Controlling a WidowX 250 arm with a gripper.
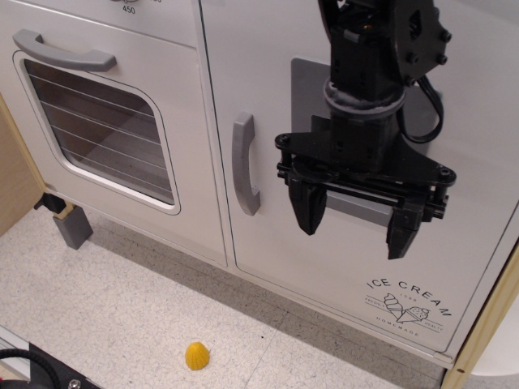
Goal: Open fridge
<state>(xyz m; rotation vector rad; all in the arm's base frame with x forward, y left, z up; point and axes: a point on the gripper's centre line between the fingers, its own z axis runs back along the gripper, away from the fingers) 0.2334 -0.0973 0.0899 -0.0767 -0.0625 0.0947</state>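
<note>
The fridge door (324, 267) is a large white panel on the right, shut flush with the cabinet. Its grey vertical handle (245, 164) is near its left edge. A grey recessed panel (306, 97) sits mostly behind my arm, and the "ICE CREAM" print (408, 304) is at the lower right. My black gripper (354, 223) hangs in front of the door, to the right of the handle and apart from it. Its two fingers (308, 212) are spread wide and hold nothing.
The white oven door (97, 130) with glass window and horizontal grey handle (63, 53) is on the left. A grey foot (73, 227) stands under it. A small yellow object (197, 356) lies on the speckled floor. A wooden post (486, 324) borders the right side.
</note>
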